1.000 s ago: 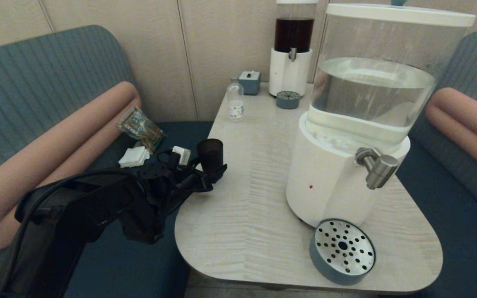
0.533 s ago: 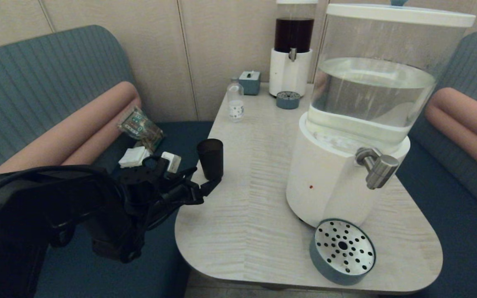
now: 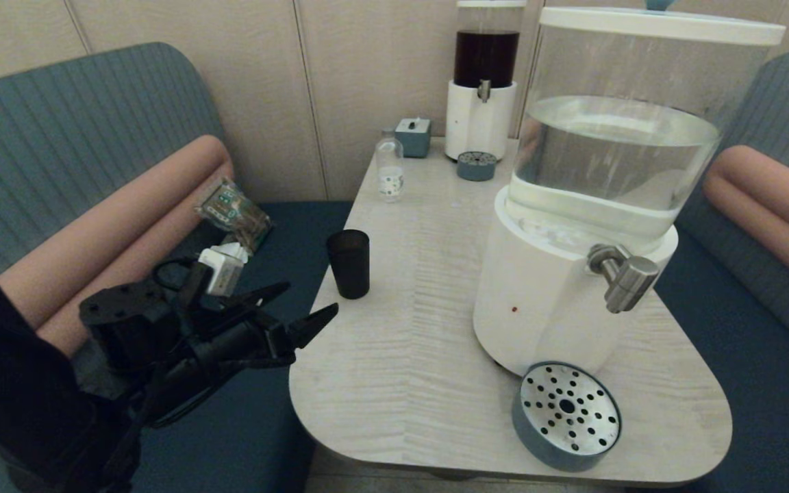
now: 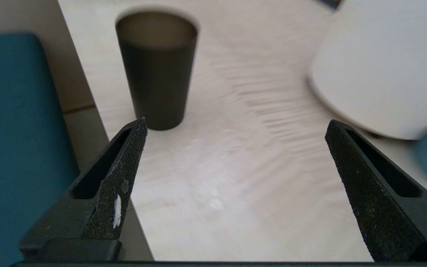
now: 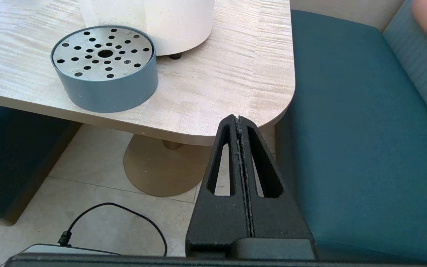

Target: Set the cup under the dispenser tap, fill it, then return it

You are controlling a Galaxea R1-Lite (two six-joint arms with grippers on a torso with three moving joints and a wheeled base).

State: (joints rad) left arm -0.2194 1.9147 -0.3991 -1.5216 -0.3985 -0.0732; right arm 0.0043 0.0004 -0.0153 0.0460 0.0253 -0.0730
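Cup (image 3: 348,263) upright on worktop (image 3: 408,356) edge, left tool (image 3: 298,311) released beside it; right tool (image 5: 239,118) clenched, parked low

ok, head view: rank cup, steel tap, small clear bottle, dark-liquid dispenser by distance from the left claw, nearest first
1. cup: just beyond the open left claw, near the table's left edge.
2. small clear bottle: farther back along the left edge.
3. steel tap: across the table, on the right side.
4. dark-liquid dispenser: at the far end by the wall.
Bottle and tap are close; order tentative.

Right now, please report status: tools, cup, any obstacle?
Left tool open, off table's left edge, short of cup. Right tool shut, parked low. Cup upright, free. Nothing between cup and dispenser tap.
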